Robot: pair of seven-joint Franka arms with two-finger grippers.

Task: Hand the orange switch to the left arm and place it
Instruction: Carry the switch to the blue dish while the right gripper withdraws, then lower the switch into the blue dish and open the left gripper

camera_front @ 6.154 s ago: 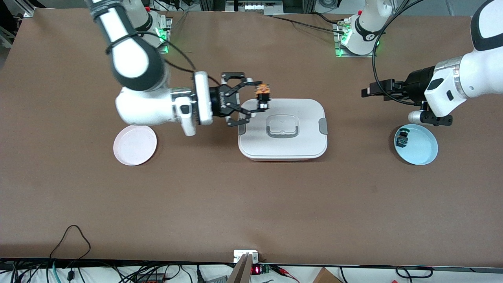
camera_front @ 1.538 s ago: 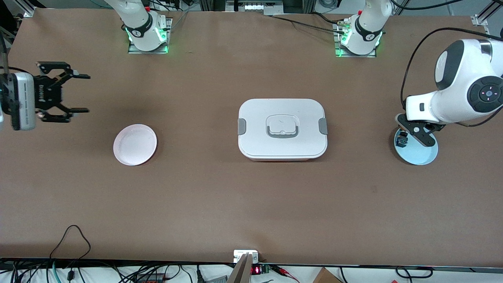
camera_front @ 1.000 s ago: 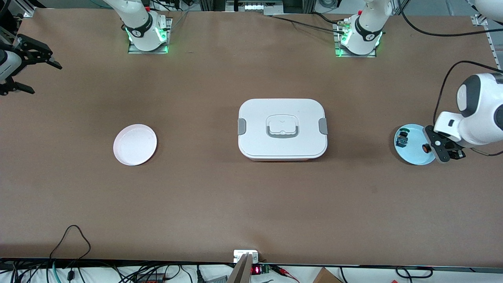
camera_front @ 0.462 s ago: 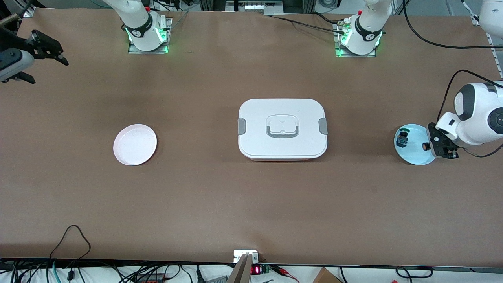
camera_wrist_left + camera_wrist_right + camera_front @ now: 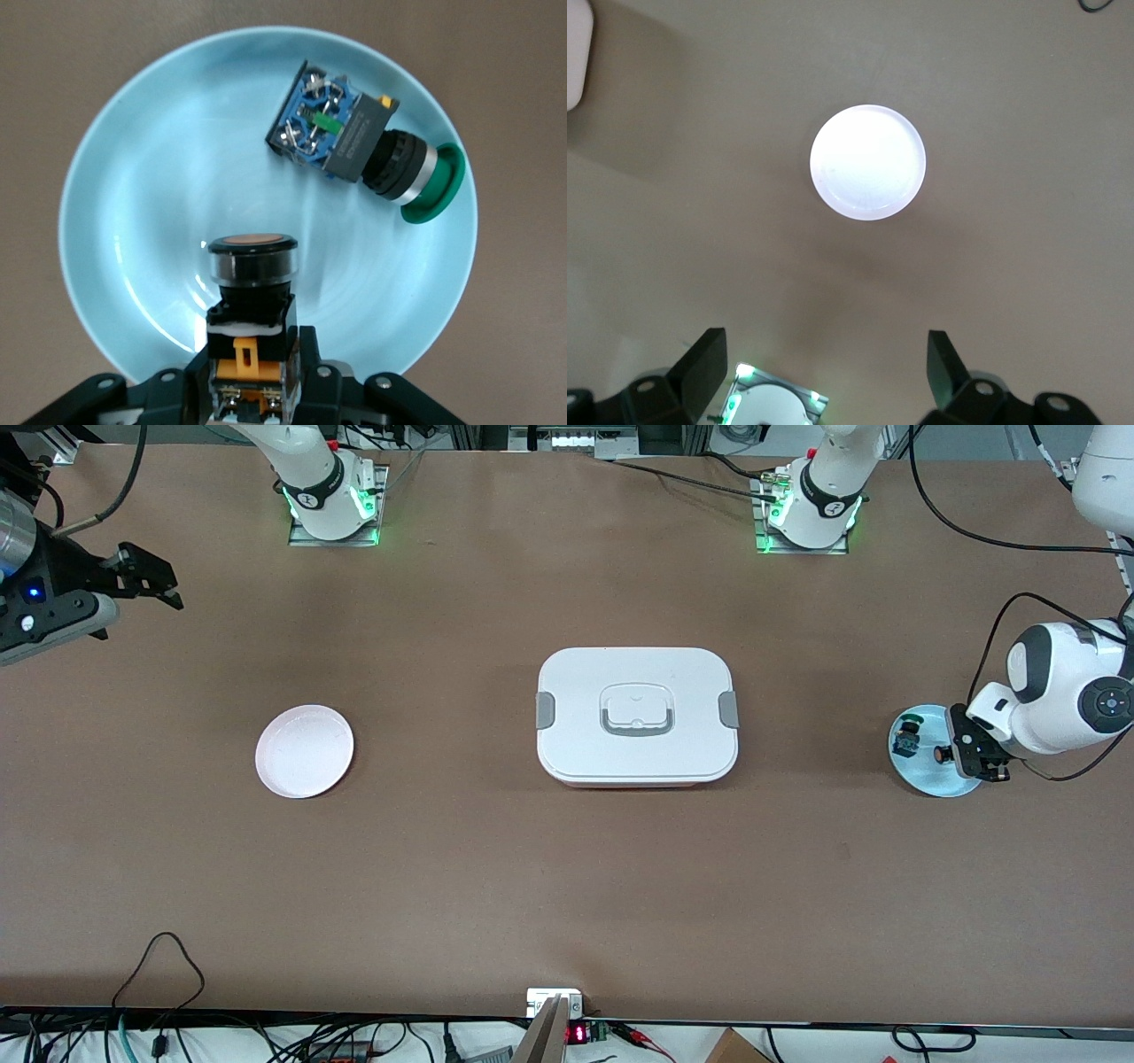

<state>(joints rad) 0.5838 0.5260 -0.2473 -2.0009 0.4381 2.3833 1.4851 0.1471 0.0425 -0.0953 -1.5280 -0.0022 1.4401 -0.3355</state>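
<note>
The orange switch [image 5: 251, 310] is pinched between the fingers [image 5: 306, 376] of the left gripper [image 5: 961, 751], which is held over the pale blue plate [image 5: 926, 775] at the left arm's end of the worktop [image 5: 567, 886]. In the left wrist view the switch is seen with its dark round cap and orange face pointing away from the gripper toward the plate, its orange and black body clamped at the sides; whether it touches the plate cannot be told. A green switch [image 5: 368, 146] — blue and black in the body, with a silvery collar and a green cap — lies on its side in the same plate, apart from the orange one. The box [image 5: 636, 716], white with grey side clips and a recessed lid handle, sits closed near the middle of the worktop, well apart from both grippers. A pale pink plate [image 5: 304, 751] is set toward the right arm's end of the worktop, and in the right wrist view it is seen as a bright round disc on the bare brown surface. The right gripper [image 5: 146, 576] is held high over the worktop's edge at the right arm's end, its fingers [image 5: 704, 363] spread wide with nothing between them — that arm is still moving back in over the worktop.
</note>
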